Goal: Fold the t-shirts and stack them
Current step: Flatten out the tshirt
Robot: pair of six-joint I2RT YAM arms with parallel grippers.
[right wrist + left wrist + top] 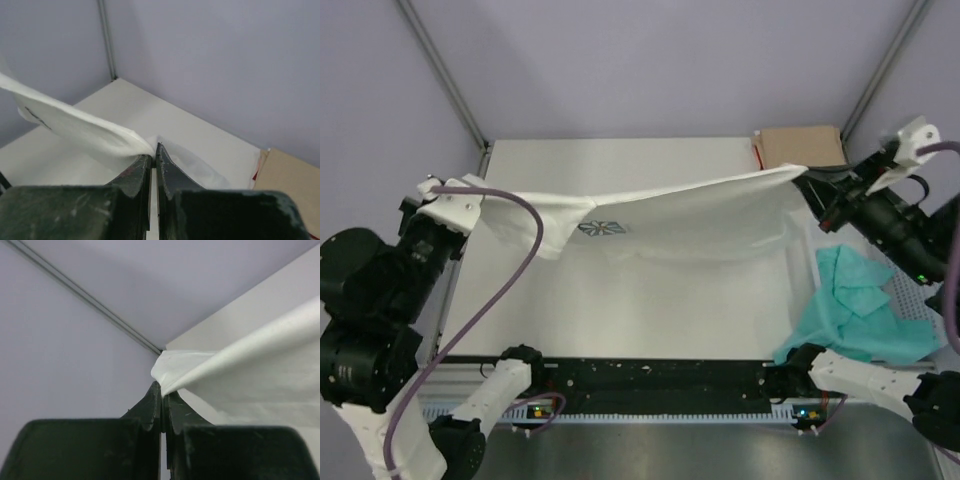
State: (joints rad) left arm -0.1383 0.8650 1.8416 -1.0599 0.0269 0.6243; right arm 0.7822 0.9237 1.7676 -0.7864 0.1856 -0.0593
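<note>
The left gripper is pinched shut on one end of the white tee. The right gripper is pinched shut on the other end. The tee hangs stretched above the worktop. It looks soft, light and floppy, so corners are best to hold. The tan cardboard box lies at the back.

White tee print too small; prob. daisy.
</note>
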